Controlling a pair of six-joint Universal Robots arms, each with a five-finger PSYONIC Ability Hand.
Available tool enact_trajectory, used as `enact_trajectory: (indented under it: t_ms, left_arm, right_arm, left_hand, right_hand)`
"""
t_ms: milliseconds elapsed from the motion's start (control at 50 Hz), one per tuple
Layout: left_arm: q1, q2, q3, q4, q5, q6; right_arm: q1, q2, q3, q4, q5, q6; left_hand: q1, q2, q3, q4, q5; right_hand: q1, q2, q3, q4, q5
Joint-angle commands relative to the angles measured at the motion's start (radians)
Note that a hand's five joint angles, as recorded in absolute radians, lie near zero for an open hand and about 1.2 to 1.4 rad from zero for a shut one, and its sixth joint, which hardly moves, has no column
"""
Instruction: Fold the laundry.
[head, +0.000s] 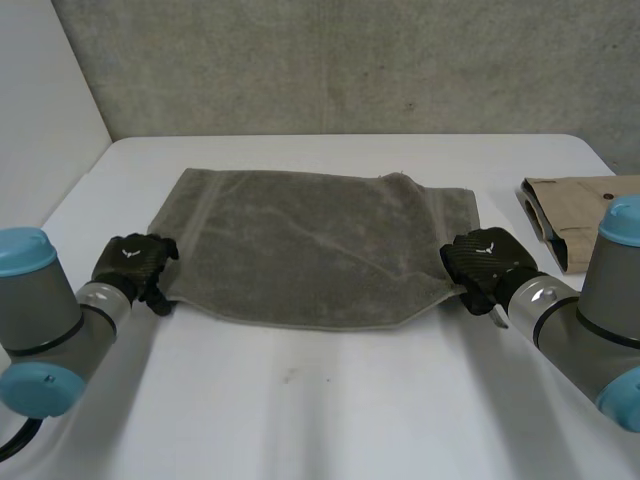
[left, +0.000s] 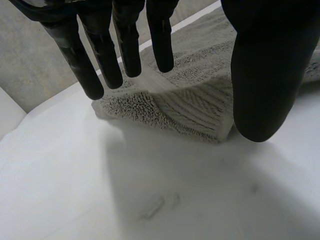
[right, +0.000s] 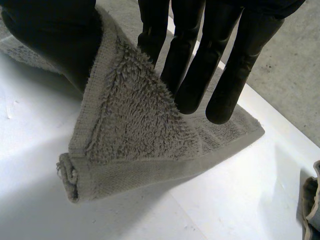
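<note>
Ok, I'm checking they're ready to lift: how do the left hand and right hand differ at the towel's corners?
The right hand pinches its near corner of the towel between thumb and fingers; the left hand has straight fingers and thumb either side of its corner, not closed on it. The right hand's corner is raised and folded over; the left hand's lies nearly flat on the table. Both are at the towel's near corners.
</note>
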Motion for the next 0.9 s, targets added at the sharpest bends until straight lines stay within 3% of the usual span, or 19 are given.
enact_trajectory:
  t_ms: [20,180,320,400,500,660,700,740,800,900]
  left_arm:
    - [-0.006,-0.054,0.061,0.001,-0.01,0.002]
    - [0.0,-0.058,0.093,0.004,-0.011,0.005]
    - [-0.003,0.083,0.059,-0.005,-0.075,0.02]
    - [-0.005,0.227,-0.019,-0.028,-0.088,0.051]
    - [0.0,0.428,-0.125,-0.114,-0.074,0.245]
    - [0.006,0.667,-0.336,-0.34,-0.03,0.783]
    - [0.004,0.683,-0.368,-0.38,-0.02,0.859]
    - [-0.005,0.69,-0.401,-0.42,0.001,0.919]
    - [-0.003,0.683,-0.402,-0.414,0.029,0.911]
    - [-0.006,0.493,-0.306,-0.262,0.033,0.844]
  right_arm:
    - [0.001,-0.001,0.006,-0.001,0.0,0.0]
    - [0.003,-0.003,0.007,0.001,0.0,-0.001]
    - [0.001,-0.009,-0.003,0.021,0.008,-0.024]
    - [0.006,-0.038,-0.017,0.122,0.008,-0.098]
    - [0.0,-0.121,-0.039,0.335,0.014,-0.265]
    - [-0.028,-0.239,-0.017,0.614,0.025,-0.432]
    - [-0.059,-0.257,0.001,0.673,0.031,-0.466]
    - [-0.085,-0.27,0.01,0.719,0.025,-0.5]
    - [-0.096,-0.267,0.006,0.705,0.022,-0.518]
    - [-0.086,-0.212,-0.026,0.598,0.052,-0.517]
  left_hand:
    - [0.241,0.243,0.241,0.239,0.236]
    - [0.948,0.95,0.948,0.946,0.943]
    - [0.949,0.95,0.949,0.947,0.944]
    - [0.949,0.95,0.949,0.947,0.944]
    - [0.949,0.95,0.949,0.947,0.944]
    - [0.949,0.95,0.949,0.947,0.944]
    - [0.949,0.95,0.949,0.947,0.944]
    - [0.949,0.95,0.949,0.947,0.944]
    - [0.949,0.95,0.949,0.947,0.944]
    - [0.949,0.95,0.949,0.947,0.944]
  right_hand:
    - [0.403,0.218,0.22,0.208,0.218]
    - [0.403,0.218,0.22,0.208,0.218]
    - [0.403,0.218,0.22,0.208,0.218]
    - [0.403,0.218,0.22,0.208,0.218]
    - [0.403,0.218,0.22,0.208,0.218]
    - [0.403,0.218,0.22,0.208,0.218]
    - [0.403,0.218,0.22,0.208,0.218]
    - [0.403,0.218,0.22,0.208,0.218]
    - [0.403,0.218,0.22,0.208,0.218]
    - [0.403,0.218,0.22,0.208,0.218]
